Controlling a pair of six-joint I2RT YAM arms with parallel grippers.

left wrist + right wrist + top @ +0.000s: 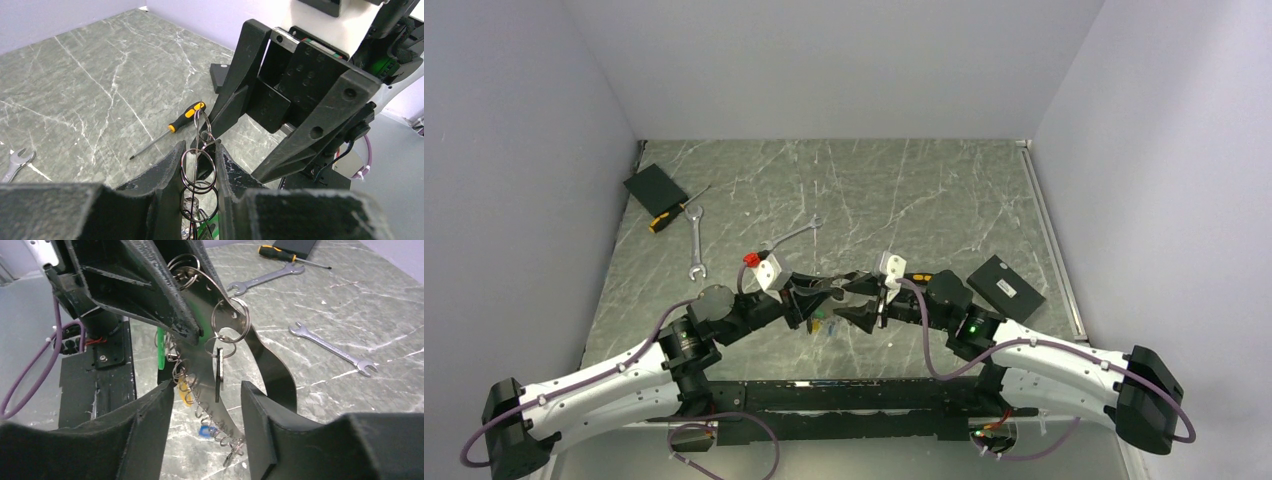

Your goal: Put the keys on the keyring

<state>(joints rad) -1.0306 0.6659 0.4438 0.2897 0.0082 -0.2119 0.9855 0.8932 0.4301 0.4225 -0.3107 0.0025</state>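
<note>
Nearest me, the two arms meet over the front of the surface [924, 200], claws almost nose to nose. My left claw [200, 149] is clamped shut on the keyring [212, 282]. It pinches the hoop together with a bunch of small split rings and holds the lot up off the surface.

Below that grip hang the green key [160, 352], the yellow key [186, 392] and the blue key [204, 430], strung along a wire coil [220, 437]. I judge those three to be on already, though I cannot trace each one to the hoop.

My right claw [207, 387] is about half open and has hold of nothing. Its jaws stand either side of the black key [218, 375], which dangles from a split ring [247, 320] just beside the left claw's tip. Whether that ring is threaded onto the hoop or only rests against it, I cannot tell.

So I put the job well along: the black key looks like the one in hand, and I see no loose key lying about.

Farther back lie a wrench [696, 243], a second wrench [796, 235] and a screwdriver [674, 213], well apart from the work.
</note>
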